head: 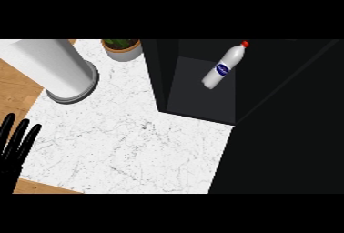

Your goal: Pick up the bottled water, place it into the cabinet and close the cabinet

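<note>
Fingers (21,136): straight and slightly apart, pointing toward the view's top, clamped on nothing.
Left hand (8,166): black, at the view's left edge, resting open over the counter's left border, well apart from the bottled water.
Wooden surface (17,86): light brown, along the left side, bordering the counter.
Counter (134,145): white marble top with fine grey veins, running from the wooden surface to the cabinet.
Paper towel roll (53,59): tall white cylinder at upper left, upright on the counter, appearing to lean toward the view's upper left corner.
Roll base (82,90): round grey ring under the roll, seated on the counter.
Plant pot (125,53): small round grey container at the top edge, between the roll and the cabinet, just beside the cabinet's left wall. Contents: a green plant (119,43).
Cabinet (161,73): black body, standing open toward the view, with a dark grey inner floor (201,100). Contents: the bottled water only.
Bottled water (225,63): white bottle with a red cap and a blue label, inside the cabinet's compartment. It is tilted, cap toward the upper right, base toward the lower left. Whether it lies flat or leans on the rear wall cannot be told. No hand touches it.
Dark panel (289,136): large black surface at the right, adjoining the cabinet opening and covering the counter's right part.
</note>
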Controlling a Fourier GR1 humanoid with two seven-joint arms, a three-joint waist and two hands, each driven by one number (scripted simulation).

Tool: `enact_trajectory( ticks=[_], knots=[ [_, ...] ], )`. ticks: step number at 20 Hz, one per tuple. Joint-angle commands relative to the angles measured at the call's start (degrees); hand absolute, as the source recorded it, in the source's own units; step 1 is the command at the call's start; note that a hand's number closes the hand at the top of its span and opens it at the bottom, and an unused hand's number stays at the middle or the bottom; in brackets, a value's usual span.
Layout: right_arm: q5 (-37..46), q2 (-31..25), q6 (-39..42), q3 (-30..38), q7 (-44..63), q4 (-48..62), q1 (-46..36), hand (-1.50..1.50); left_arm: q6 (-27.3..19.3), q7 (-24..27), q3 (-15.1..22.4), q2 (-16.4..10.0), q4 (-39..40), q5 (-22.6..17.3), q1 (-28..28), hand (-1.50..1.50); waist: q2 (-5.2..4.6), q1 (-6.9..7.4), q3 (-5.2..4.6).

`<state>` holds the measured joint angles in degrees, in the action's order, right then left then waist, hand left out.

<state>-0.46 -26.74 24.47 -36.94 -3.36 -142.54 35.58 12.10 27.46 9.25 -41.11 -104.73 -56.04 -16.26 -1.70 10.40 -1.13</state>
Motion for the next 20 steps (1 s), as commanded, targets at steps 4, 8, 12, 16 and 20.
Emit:
enact_trajectory(
  ticks=[4, 8, 12, 16, 20],
  knots=[
    [2.4, -1.0, 4.4, -6.1, 7.1, -1.6, -9.1, -1.50, 2.5, -0.8, -0.8, -1.6, 0.2, -0.9, 0.5, -1.50, -0.31, 3.03, -0.43],
    [1.9, -2.1, 5.8, -4.5, 7.4, -1.7, -13.6, 1.50, 2.6, -1.1, -1.1, -2.1, 0.2, -0.8, 1.2, -1.50, -0.26, 3.52, -0.50],
    [0.7, -1.2, 4.9, -4.9, 9.1, -1.0, -14.8, 1.50, 3.4, -1.2, -1.9, -2.7, 1.3, -1.3, 0.3, -1.50, 0.05, 3.09, -0.60],
    [0.7, -2.4, 6.0, -3.9, 10.4, -0.9, -17.3, 1.50, 3.6, -1.3, -2.4, -2.9, 1.7, -1.7, 1.0, -1.50, -0.10, 2.66, -0.71],
    [-0.4, -1.5, 5.6, -3.2, 10.5, -0.4, -19.2, 1.50, 4.4, -1.5, -2.7, -3.2, 1.7, -2.3, 1.3, -1.50, -0.21, 2.62, -0.68]
  ],
)
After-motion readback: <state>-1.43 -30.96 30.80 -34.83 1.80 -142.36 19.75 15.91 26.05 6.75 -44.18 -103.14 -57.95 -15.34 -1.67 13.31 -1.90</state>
